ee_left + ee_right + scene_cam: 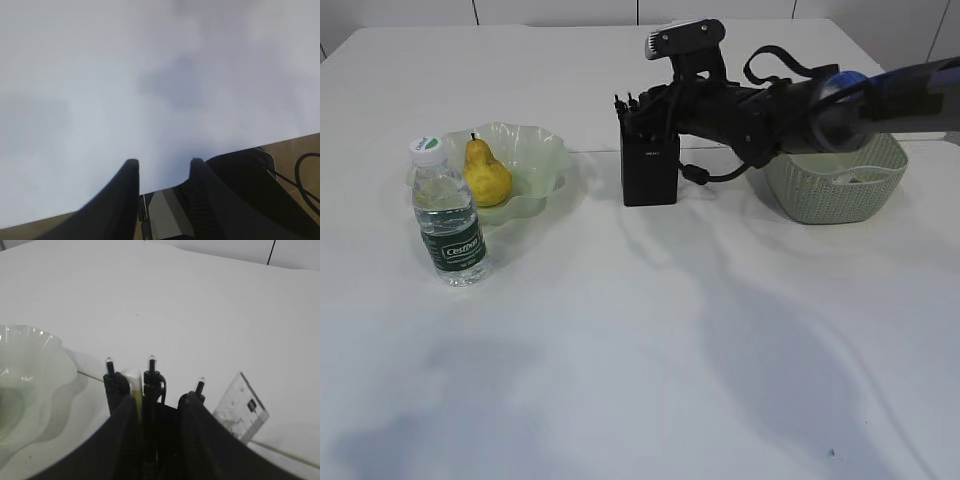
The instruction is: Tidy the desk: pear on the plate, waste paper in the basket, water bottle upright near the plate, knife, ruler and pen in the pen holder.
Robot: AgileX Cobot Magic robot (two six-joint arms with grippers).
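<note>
The yellow pear (pixel 486 175) lies on the green plate (pixel 542 150), and the water bottle (pixel 448 217) stands upright just in front of it. The black pen holder (pixel 650 170) holds pens (pixel 109 371), the clear ruler (pixel 242 407) and a white and yellow-green piece (pixel 134 385) that may be the knife. My right gripper (pixel 160 402) (pixel 650 112) is open over the holder, its fingers either side of one standing pen (pixel 151 374) with a gap beside it. My left gripper (pixel 162 167) is open and empty above the white desk (pixel 150 75).
The sage green basket (pixel 835 190) stands right of the pen holder, under my right arm. Something pale shows inside it, too unclear to name. The plate's rim (pixel 30 355) lies just left of the holder in the right wrist view.
</note>
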